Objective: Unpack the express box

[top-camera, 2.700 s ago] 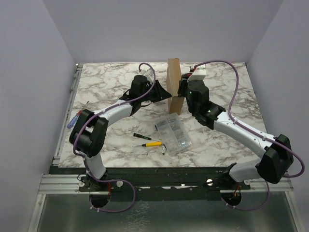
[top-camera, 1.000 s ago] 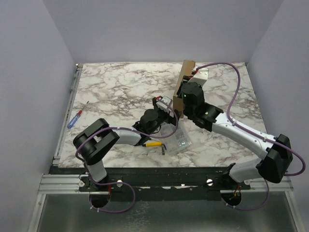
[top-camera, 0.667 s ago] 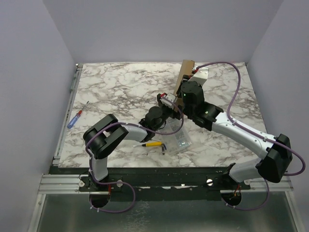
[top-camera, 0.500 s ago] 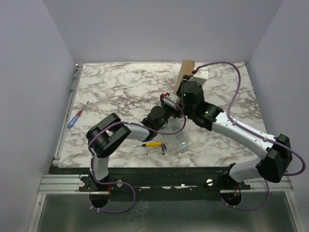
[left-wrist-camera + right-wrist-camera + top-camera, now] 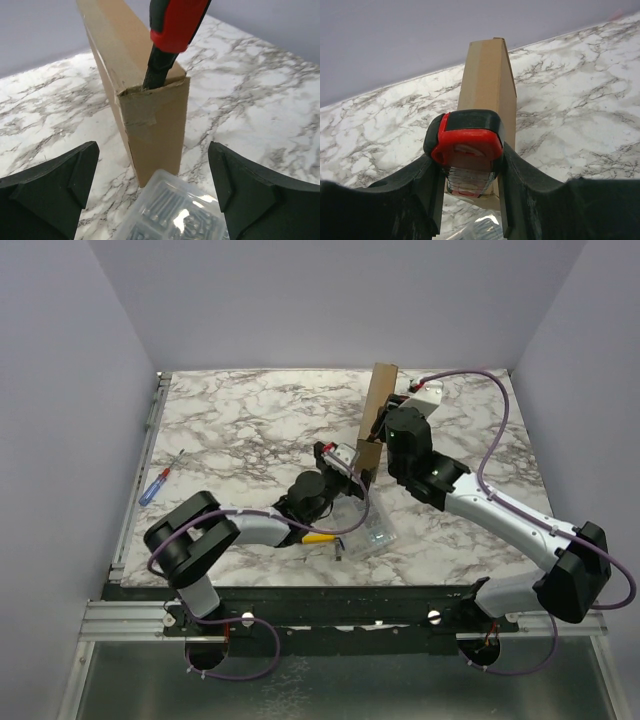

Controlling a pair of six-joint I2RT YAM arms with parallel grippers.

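The express box (image 5: 377,412) is a brown cardboard mailer standing on its narrow edge at the back middle of the table, seen end-on in the left wrist view (image 5: 155,115). My right gripper (image 5: 470,170) is shut on a red and black cutter (image 5: 466,142). The cutter's black tip (image 5: 159,67) is stuck into the top corner of the box's near end. My left gripper (image 5: 155,200) hangs open just in front of that end, above the clear case (image 5: 175,215), with nothing between its fingers. From above, the left gripper (image 5: 350,470) and right gripper (image 5: 388,432) flank the box's near end.
The clear plastic case of small parts (image 5: 367,527) lies just in front of the box. A yellow-handled tool (image 5: 318,537) lies beside it under my left forearm. A blue and red screwdriver (image 5: 153,486) rests at the table's left edge.
My left arm's elbow has swung back to the left while its gripper stays at the box's near end. My right gripper, with the cutter, has shifted slightly right.
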